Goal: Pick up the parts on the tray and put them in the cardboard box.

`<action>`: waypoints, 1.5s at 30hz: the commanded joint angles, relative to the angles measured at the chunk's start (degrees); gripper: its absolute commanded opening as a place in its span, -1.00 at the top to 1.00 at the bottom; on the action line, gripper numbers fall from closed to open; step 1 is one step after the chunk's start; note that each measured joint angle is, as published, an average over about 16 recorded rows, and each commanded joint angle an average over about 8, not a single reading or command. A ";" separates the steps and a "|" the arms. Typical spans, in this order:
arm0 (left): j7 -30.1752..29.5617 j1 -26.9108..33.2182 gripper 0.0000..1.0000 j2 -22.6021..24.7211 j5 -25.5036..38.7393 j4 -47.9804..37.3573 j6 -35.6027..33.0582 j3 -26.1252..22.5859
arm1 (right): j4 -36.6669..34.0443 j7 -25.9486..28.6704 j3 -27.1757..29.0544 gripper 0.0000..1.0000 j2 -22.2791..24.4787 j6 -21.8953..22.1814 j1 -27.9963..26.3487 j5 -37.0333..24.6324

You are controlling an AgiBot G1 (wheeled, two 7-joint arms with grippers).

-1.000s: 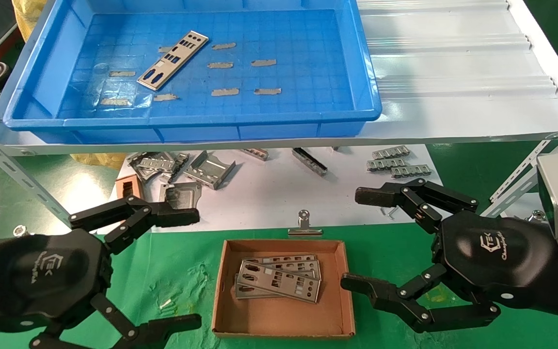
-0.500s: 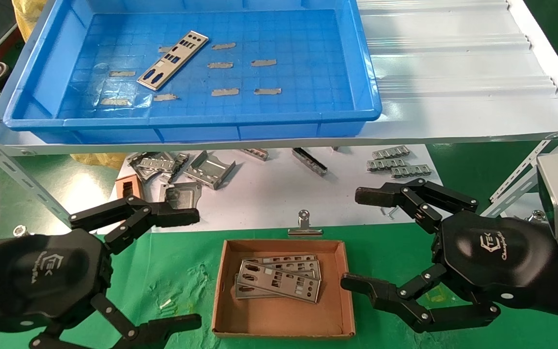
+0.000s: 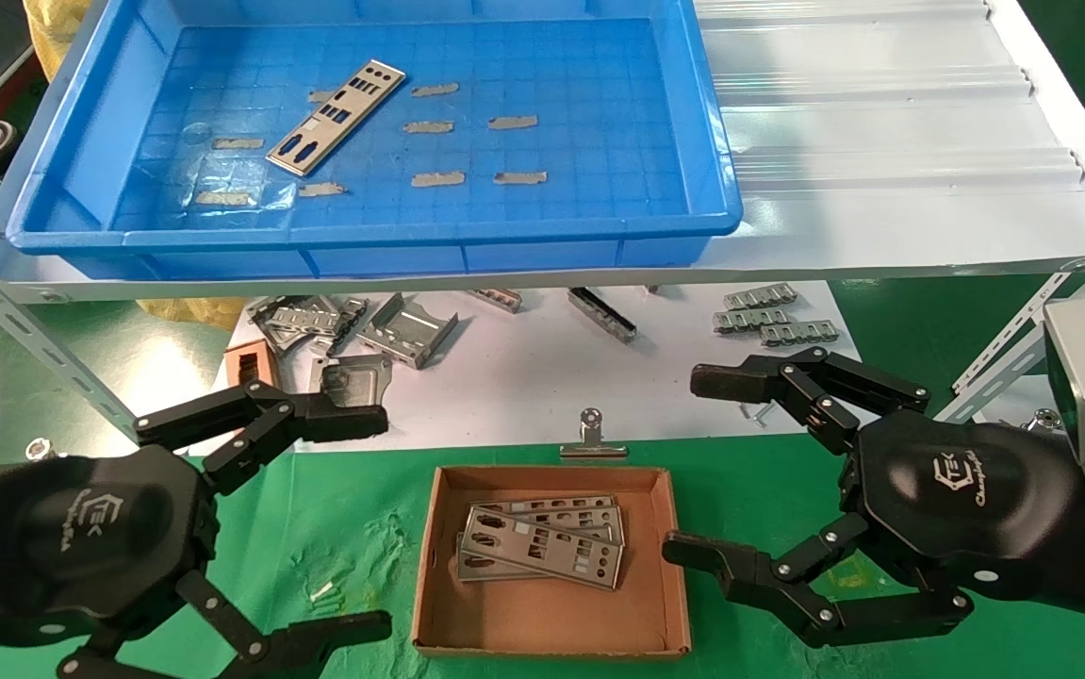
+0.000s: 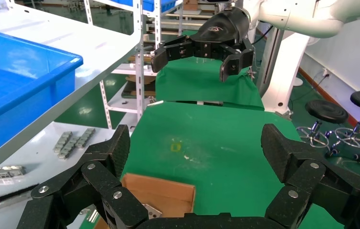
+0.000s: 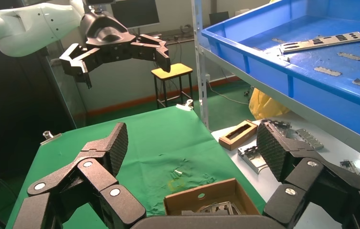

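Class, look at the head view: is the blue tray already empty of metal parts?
No, one silver part lies on the floor of the tray, toward its left side.

one part in one tray

Overhead head view (wrist views low, opposed)

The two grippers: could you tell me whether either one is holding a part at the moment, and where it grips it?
Neither holds anything. The left gripper and right gripper both hang open and empty beside the cardboard box; one part lies in the tray.
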State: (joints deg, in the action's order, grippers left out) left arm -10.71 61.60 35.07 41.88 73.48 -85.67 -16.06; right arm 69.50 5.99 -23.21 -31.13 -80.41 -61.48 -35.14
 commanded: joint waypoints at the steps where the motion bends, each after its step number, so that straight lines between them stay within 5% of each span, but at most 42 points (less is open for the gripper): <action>1: 0.00 0.00 -1.00 0.00 0.00 0.00 0.00 0.00 | 0.00 0.00 0.00 -1.00 0.00 0.00 0.00 0.00; 45: 0.00 0.00 -1.00 0.00 0.00 0.00 0.00 0.00 | 0.00 0.00 0.00 -1.00 0.00 0.00 0.00 0.00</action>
State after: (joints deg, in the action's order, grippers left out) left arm -10.71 61.60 35.07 41.88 73.48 -85.67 -16.06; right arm 69.50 5.99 -23.21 -31.13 -80.41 -61.48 -35.14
